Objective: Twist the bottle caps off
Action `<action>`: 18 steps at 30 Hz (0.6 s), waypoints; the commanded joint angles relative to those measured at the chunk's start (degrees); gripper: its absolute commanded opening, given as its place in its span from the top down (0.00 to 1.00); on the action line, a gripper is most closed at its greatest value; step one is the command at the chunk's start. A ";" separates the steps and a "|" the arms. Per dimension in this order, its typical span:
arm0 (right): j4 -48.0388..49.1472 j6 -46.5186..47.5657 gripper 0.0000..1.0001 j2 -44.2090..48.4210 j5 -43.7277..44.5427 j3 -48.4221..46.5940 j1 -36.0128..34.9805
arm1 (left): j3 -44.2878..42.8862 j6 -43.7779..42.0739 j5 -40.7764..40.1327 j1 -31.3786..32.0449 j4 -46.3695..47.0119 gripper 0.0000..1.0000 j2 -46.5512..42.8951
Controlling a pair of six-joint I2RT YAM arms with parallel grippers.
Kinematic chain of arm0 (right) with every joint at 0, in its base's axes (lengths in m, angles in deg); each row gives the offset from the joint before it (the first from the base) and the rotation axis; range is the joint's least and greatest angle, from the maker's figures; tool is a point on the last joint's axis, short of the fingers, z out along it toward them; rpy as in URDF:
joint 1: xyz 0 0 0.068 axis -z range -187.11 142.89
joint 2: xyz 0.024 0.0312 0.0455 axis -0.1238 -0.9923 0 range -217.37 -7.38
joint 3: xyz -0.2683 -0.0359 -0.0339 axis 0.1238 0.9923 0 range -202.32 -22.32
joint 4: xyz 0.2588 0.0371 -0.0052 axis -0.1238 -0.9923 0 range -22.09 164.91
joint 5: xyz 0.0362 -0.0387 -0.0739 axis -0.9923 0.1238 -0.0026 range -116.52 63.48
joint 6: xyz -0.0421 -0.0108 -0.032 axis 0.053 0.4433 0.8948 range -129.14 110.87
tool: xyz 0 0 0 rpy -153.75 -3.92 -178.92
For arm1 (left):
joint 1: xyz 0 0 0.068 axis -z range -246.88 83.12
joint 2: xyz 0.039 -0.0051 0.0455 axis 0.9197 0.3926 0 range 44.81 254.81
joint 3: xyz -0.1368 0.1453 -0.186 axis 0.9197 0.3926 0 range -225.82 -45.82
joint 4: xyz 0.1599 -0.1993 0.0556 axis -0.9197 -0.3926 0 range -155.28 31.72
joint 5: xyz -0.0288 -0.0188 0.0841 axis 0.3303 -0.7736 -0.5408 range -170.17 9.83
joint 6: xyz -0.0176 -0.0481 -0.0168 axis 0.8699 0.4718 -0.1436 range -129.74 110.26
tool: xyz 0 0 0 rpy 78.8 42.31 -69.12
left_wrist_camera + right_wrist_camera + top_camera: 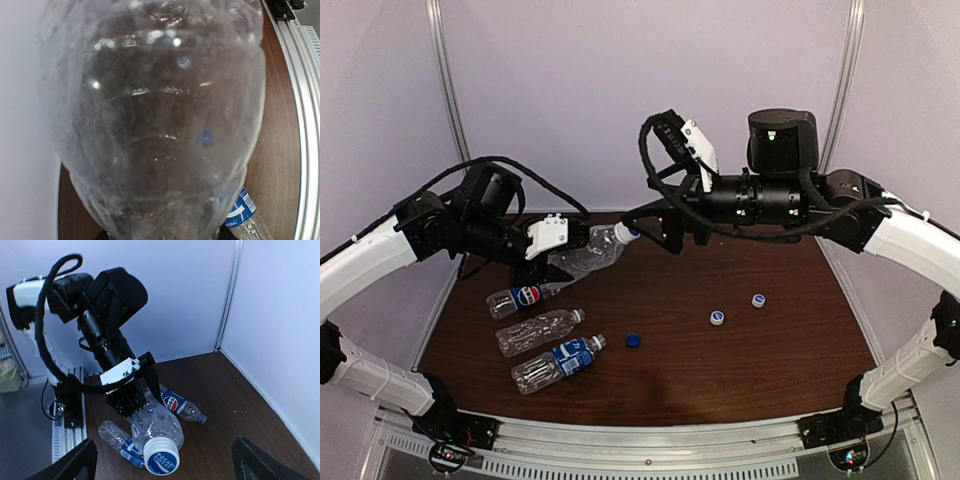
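My left gripper (pixel 558 254) is shut on the base end of a clear unlabelled bottle (pixel 588 251) and holds it above the table, neck pointing right. This bottle fills the left wrist view (pixel 150 125) and hides my fingers there. Its white cap with a blue top (pixel 161 458) is still on. My right gripper (pixel 670 236) is open, and the cap sits between its spread fingers (pixel 75 462) without touching them. Three more bottles lie on the table: a Pepsi one (pixel 518 298), an unlabelled one (pixel 538 331) and a blue-labelled one (pixel 556 364).
A dark blue cap (pixel 633 340) and two white caps (pixel 717 318) (pixel 758 299) lie loose on the brown table (pixel 770 360). An aluminium rail (pixel 650 440) runs along the near edge. Pale walls (pixel 620 90) close the back and sides.
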 commanded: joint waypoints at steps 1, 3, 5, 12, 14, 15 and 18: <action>1.36 -29.81 0.11 1.47 4.09 2.04 1.28 | -1.50 1.36 -4.17 -0.08 4.60 0.63 -0.19; 0.92 -35.31 0.13 2.02 5.00 3.60 1.29 | -1.34 1.36 -4.57 -0.06 4.83 0.63 -0.25; 1.47 -38.62 0.14 2.07 4.35 5.20 1.27 | -1.17 1.31 -4.54 -0.07 4.86 0.63 -0.25; 2.77 -41.01 0.21 -1.13 1.23 3.88 1.29 | -0.80 1.12 -4.42 -0.04 4.85 0.63 -0.50; 3.11 -40.82 0.24 -1.74 0.53 3.46 1.29 | -0.63 1.07 -4.40 -0.04 4.86 0.63 -0.51; 2.98 -40.74 0.27 -2.00 0.45 3.30 1.29 | -0.57 1.07 -4.41 -0.08 4.86 0.63 -0.52; 2.70 -40.56 0.36 -2.94 0.63 2.81 1.29 | -0.44 1.00 -4.31 -0.05 4.82 0.63 -0.56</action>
